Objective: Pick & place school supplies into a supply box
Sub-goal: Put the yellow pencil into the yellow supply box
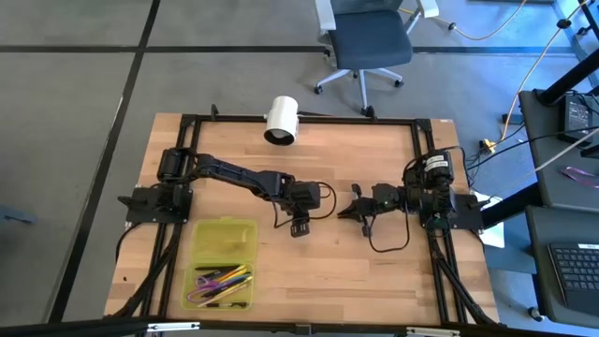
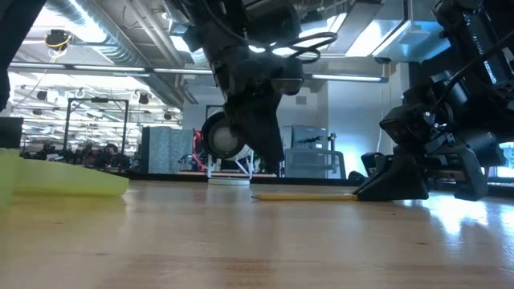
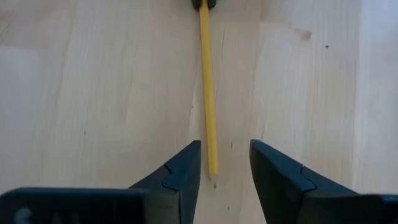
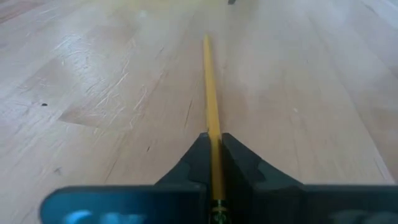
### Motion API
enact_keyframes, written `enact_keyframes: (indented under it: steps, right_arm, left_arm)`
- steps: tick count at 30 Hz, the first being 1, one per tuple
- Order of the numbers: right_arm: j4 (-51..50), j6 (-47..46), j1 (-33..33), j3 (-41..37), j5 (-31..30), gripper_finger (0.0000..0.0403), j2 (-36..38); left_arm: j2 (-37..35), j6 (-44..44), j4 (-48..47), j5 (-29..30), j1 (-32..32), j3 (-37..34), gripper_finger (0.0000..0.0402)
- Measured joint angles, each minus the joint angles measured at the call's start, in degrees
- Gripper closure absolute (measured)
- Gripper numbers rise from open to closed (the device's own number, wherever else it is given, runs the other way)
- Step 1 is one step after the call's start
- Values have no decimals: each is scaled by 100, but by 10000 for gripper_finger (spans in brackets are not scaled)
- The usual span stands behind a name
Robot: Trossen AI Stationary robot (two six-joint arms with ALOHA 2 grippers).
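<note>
A yellow pencil (image 3: 208, 87) lies level along the wooden table between my two grippers, also seen in the low view (image 2: 305, 195). My right gripper (image 4: 214, 146) is shut on one end of it, low at the table (image 1: 354, 213). My left gripper (image 3: 225, 158) is open and hovers over the pencil's other end (image 1: 299, 225), one finger on each side, touching nothing. The yellow-green supply box (image 1: 223, 245) lies open near the table's near left corner. Pens, pencils and purple-handled scissors (image 1: 223, 284) lie in its near half. My right gripper pinches the pencil's end (image 4: 213, 127) between its two fingers, which lie along the pencil, level, coming from the table's right. The rest of the pencil runs straight out toward my left gripper, at or just above the table (image 2: 289, 195); which, I cannot tell.
A white cylinder (image 1: 281, 120) stands at the table's far edge, behind the grippers. Bare wood (image 1: 374, 276) stretches from the grippers to the near edge, right of the box. An office chair (image 1: 367, 42) stands on the floor beyond the table.
</note>
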State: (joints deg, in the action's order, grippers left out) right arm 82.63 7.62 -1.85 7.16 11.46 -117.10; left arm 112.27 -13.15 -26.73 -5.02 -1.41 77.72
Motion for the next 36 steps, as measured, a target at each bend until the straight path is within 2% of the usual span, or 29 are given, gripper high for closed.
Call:
enact_keyframes:
  steps: [26, 31, 36]
  right_arm:
    - [129, -182, -31, -13, 80, 378, 50]
    - [232, -273, -31, -21, 131, 378, 46]
    - [307, -298, -31, -31, 165, 378, 43]
  left_arm:
    - [-284, 101, -381, 105, 16, 6, 260]
    - [-469, 50, -885, 461, 110, 1, 260]
    - [-713, 194, -806, 457, 146, -67, 259]
